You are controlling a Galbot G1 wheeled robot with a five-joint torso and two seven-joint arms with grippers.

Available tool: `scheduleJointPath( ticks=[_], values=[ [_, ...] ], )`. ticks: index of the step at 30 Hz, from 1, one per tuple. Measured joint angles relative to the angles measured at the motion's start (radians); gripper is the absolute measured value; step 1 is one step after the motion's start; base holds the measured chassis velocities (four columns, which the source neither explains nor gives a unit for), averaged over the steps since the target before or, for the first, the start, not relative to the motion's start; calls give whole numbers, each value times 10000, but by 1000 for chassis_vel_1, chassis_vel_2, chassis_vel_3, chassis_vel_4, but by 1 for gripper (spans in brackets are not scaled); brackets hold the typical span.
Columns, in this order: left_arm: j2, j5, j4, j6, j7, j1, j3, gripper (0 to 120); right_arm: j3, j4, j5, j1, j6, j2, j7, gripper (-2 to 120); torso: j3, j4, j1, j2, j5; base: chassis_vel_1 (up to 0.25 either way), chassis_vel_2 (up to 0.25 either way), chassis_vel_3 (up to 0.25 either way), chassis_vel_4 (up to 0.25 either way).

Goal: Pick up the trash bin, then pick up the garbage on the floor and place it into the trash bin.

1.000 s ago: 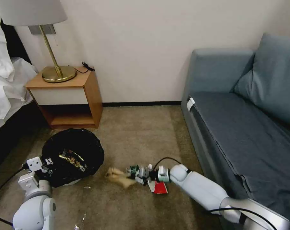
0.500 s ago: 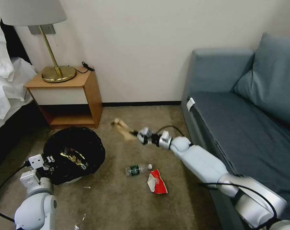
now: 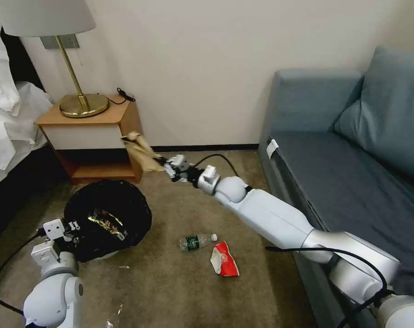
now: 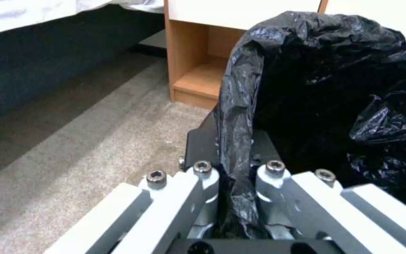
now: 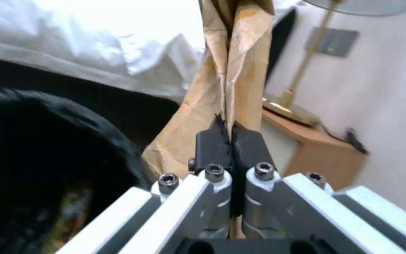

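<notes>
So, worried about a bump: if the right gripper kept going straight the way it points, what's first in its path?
Probably the nightstand; the right gripper and its paper bag aim there, depth unclear.

Two grippers are counted: the left gripper point(image 3: 70, 228) and the right gripper point(image 3: 163, 167). One trash bin point(image 3: 107, 219) is seen. Four pieces of garbage are counted: one gold-yellow wrapper point(image 3: 106, 224) inside the bin, one tan paper bag point(image 3: 142, 151), one clear bottle point(image 3: 197, 241) and one red-and-white packet point(image 3: 225, 260). One nightstand point(image 3: 94, 137), one lamp point(image 3: 56, 43) and one sofa point(image 3: 353, 155) are also counted.
</notes>
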Motion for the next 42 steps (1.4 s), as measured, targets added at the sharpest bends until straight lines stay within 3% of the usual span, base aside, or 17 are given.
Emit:
scheduleJointPath(
  ticks=[21,42],
  values=[
    [-69,123,-35,64,-50,-296,118,4,-1909,917,89,292,-323,449,208,0,0,-1,0,0,1,0,0,0,0],
    [-102,78,-110,84,-78,-121,138,4,-2059,-319,-497,-326,75,710,227,0,0,-2,0,0,1,0,0,0,0]
  ],
)
